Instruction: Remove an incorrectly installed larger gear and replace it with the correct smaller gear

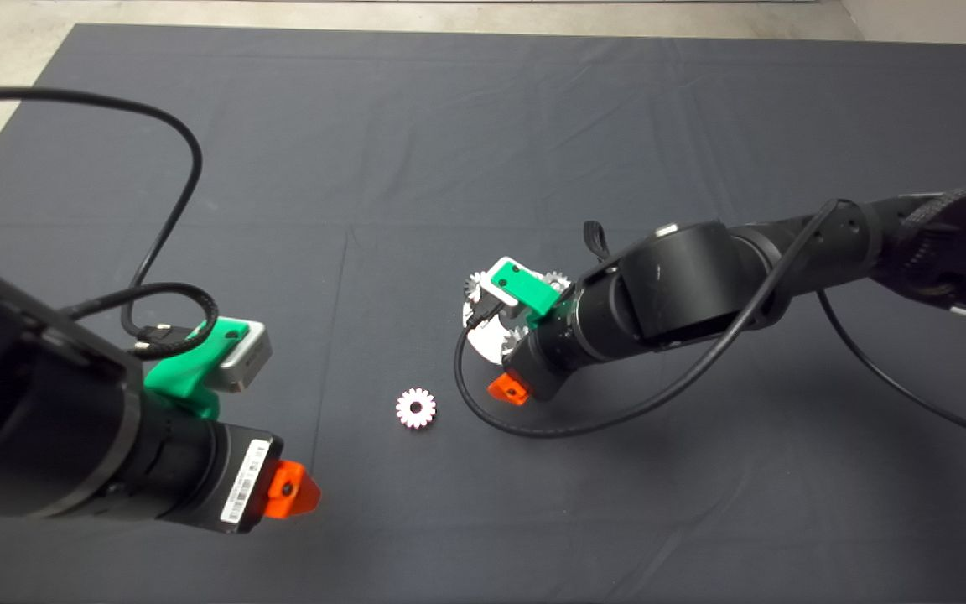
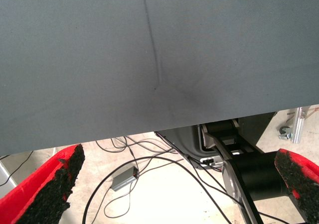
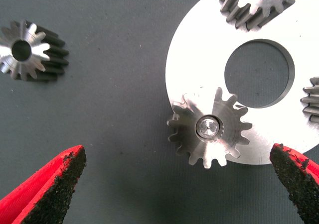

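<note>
The larger gear (image 3: 209,129) has a shiny top face and sits on a pin at the rim of a round silver plate (image 3: 194,55), overhanging its edge. My right gripper (image 3: 177,181) is open just above it, one finger on each side, not touching. In the head view this gripper (image 1: 508,387) hovers over the plate (image 1: 487,340). The smaller gear (image 1: 416,408) lies flat on the mat left of the plate and also shows in the right wrist view (image 3: 27,50). My left gripper (image 1: 292,489) is open and empty at the lower left, and in its own view (image 2: 174,184) it is near the mat's edge.
Two more gears (image 3: 261,2) (image 3: 311,99) sit on the plate around its centre hole. Black cables loop from both wrists over the mat (image 1: 483,151). The left wrist view shows the mat's edge with floor, cables and a robot base (image 2: 254,174) beyond.
</note>
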